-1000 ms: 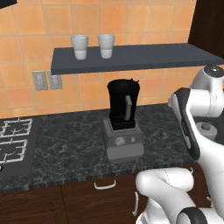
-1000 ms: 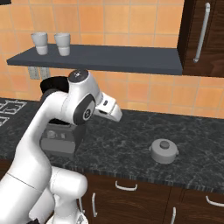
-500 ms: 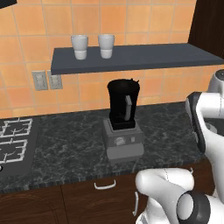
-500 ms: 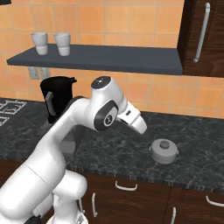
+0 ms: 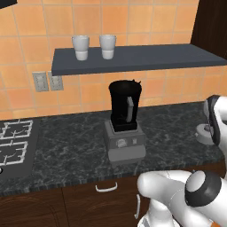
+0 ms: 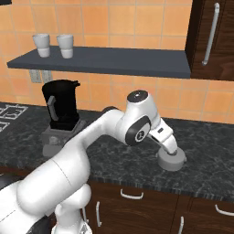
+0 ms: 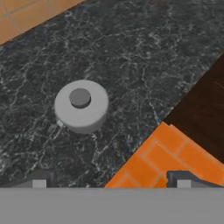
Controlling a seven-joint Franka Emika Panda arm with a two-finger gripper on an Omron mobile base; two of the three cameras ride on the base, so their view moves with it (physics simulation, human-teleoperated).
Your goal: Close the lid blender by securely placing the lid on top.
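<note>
Dark speckled stone forms the counter, which runs from the stove grate at the far left to the right edge, with bare surface seen on both sides of the blender. Two outlet plates are set in the orange tiled wall at left, and two white cups stand on the grey shelf above the blender, well apart from its open top. The blender is placed near the counter's middle: a tall black jar with a side handle on a grey boxy base with a round front dial; no cap is seen on it. To its right a stretch of open counter is left, bounded on the near side by the counter edge above dark wood drawers. Farther right, the lid lies flat on the counter, a round light-grey cap with a darker knob on top, well apart from the blender. The gripper is held over the lid, not touching it; its fingertips are spread wide with nothing between them. A dark cabinet with a long handle is hung at the far right.
</note>
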